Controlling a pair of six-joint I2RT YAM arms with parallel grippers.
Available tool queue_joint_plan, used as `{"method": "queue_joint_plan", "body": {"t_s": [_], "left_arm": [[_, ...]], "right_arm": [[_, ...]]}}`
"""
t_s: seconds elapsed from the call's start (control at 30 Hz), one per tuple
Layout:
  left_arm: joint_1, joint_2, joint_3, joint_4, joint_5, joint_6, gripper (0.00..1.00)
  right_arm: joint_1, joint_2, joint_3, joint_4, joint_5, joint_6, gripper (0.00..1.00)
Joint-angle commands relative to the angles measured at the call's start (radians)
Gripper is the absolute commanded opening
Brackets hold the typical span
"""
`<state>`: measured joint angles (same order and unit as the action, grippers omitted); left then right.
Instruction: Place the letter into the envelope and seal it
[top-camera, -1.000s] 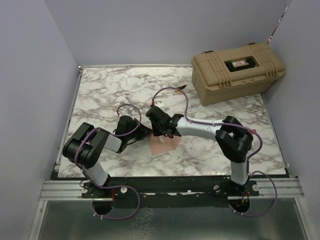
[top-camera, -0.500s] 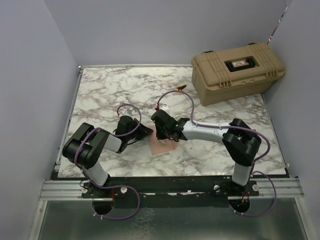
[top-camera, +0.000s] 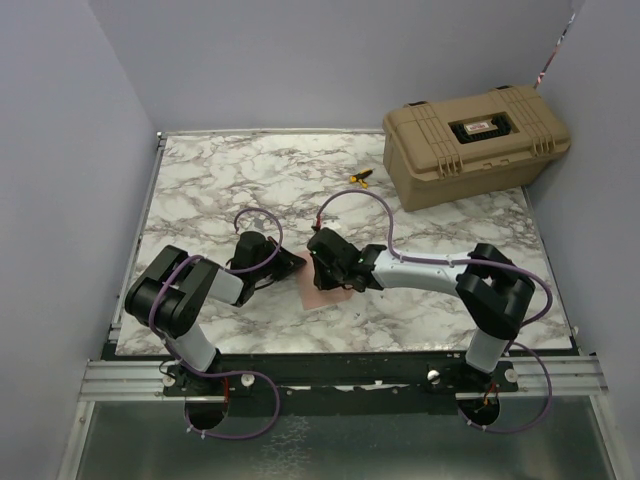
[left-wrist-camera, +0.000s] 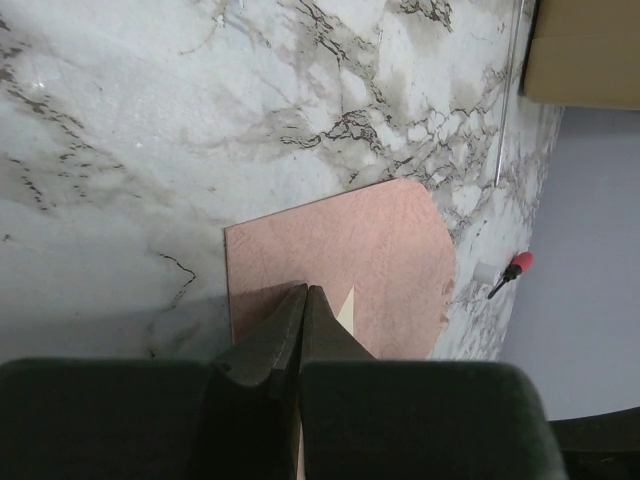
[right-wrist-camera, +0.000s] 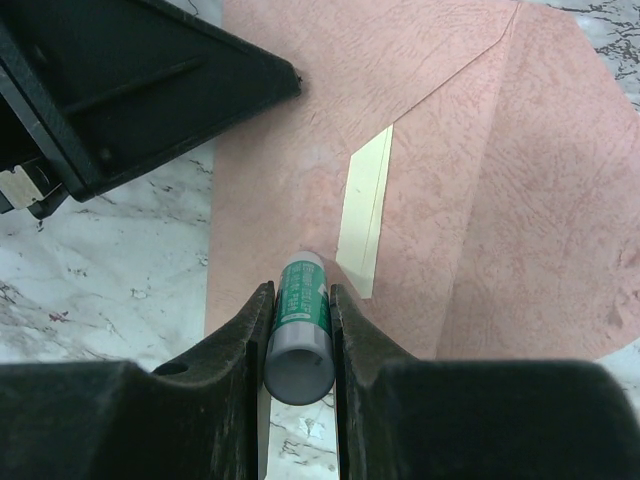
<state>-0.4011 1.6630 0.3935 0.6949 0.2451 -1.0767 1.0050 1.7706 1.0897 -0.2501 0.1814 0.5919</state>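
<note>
The envelope (top-camera: 320, 295) (left-wrist-camera: 350, 260) (right-wrist-camera: 500, 200) lay flat on the marble surface (top-camera: 220, 180), near the front edge and approx. mid-way btwn the two arms. Its salmon-tan face was up. The end w/ cut corners, prob. the flap, was spread flat on the side away from the left arm. A narrow pale-yellow strip (right-wrist-camera: 365, 210) (left-wrist-camera: 346, 305) showed on the paper along a diagonal fold. The right claw (right-wrist-camera: 298, 292) (top-camera: 325, 275) was clamped on a glue stick (right-wrist-camera: 300, 310) w/ a green label, one finger on each side of the barrel. The stick's white tip pointed down at the envelope, just beside the lower end of the strip. It looked to be touching, but that can't be told for sure. The left claw (left-wrist-camera: 305, 290) (top-camera: 298, 262) (right-wrist-camera: 150, 80) had its fingers pressed together w/ nothing btwn them. Its tip was down on the envelope near the edge closest to the left arm, right next to the strip. The two claws were close, facing each other over the paper, w/ the left arm folded low and the right arm stretched across from the right. Purple cables (top-camera: 255, 222) looped over both arms. Well apart, at the far right of the surface, sat a closed tan case (top-camera: 475, 140). A small yellow-and-black item (top-camera: 360, 177) lay on the marble just left of it, too small to identify.
</note>
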Motion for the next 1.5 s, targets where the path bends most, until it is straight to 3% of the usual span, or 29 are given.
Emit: {"method": "queue_joint_plan", "body": {"t_s": [0.0, 0.6, 1.23, 1.47], "left_arm": [[0.001, 0.062, -0.045, -0.250, -0.116, 0.061, 0.00], [0.001, 0.066, -0.041, -0.250, -0.102, 0.066, 0.00], [0.001, 0.069, -0.048, -0.248, -0.122, 0.048, 0.00], [0.000, 0.067, -0.052, -0.242, -0.121, 0.043, 0.00]], "right_arm": [[0.013, 0.053, -0.027, -0.156, 0.012, -0.004, 0.00], [-0.071, 0.166, 0.129, -0.112, 0.085, -0.038, 0.01], [-0.006, 0.014, -0.095, -0.058, -0.092, -0.044, 0.01], [-0.007, 0.052, -0.054, -0.049, 0.000, -0.045, 0.00]]}}
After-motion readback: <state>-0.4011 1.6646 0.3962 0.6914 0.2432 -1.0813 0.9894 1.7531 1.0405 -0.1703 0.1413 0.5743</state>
